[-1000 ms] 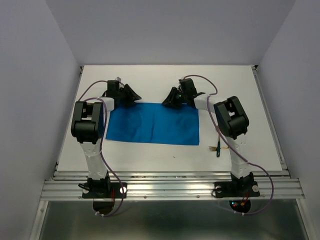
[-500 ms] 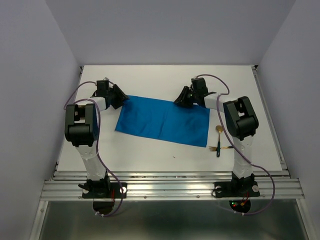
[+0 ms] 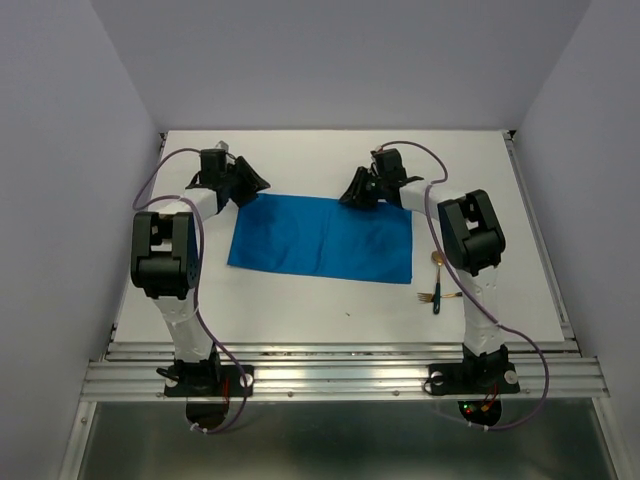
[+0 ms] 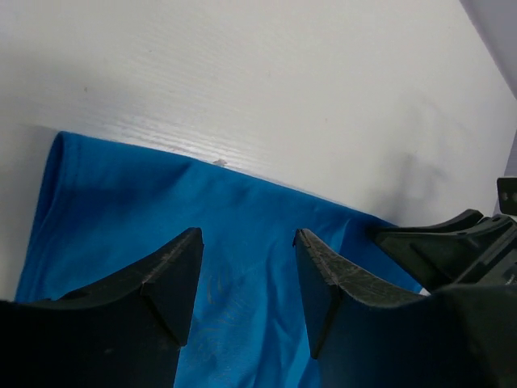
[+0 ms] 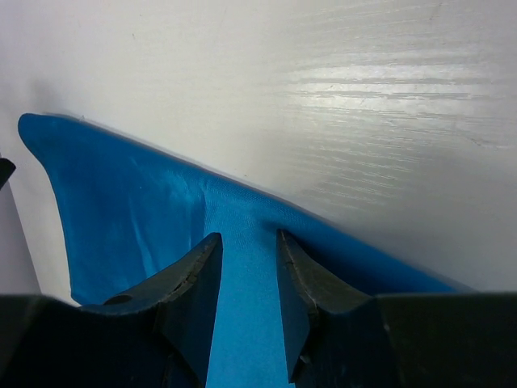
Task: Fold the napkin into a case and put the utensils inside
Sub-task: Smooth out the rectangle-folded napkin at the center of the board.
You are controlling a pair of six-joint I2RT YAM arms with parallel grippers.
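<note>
Two hands: left hand [image 3: 255, 186] reaching to the far-left corner of the napkin [image 3: 320, 237], right hand [image 3: 347, 194] reaching to the napkin's far edge, a little right of that edge's middle.
Left hand [image 4: 246, 238]: released, fingers [image 4: 174, 267] standing wide apart and grasping nothing. Blue napkin [image 4: 121, 194] showing through the gap in the left wrist view. Touching the cloth or hovering just over it: cannot tell.
Right hand [image 5: 249, 238]: released as well, fingers [image 5: 194, 275] standing closer together than the left pair, with a clear gap between them. Napkin [image 5: 121, 194] showing through that gap and running on past the tips to its far edge. Pressing on the cloth or not: cannot tell.
Napkin: lying spread flat as one wide rectangle about the middle of the counter [image 3: 330, 155], long sides running roughly along the counter's far edge, slightly skewed.
Spoon [image 3: 438, 258]: lying just beside the napkin's right edge, toward the counter's right edge, gold bowl pointing to the far edge, dark handle running toward the near edge.
Fork [image 3: 425, 297]: lying off the napkin's near-right corner, gold tines pointing left, meeting the spoon's handle crosswise. Other end passing under the right arm [image 3: 470, 240].
</note>
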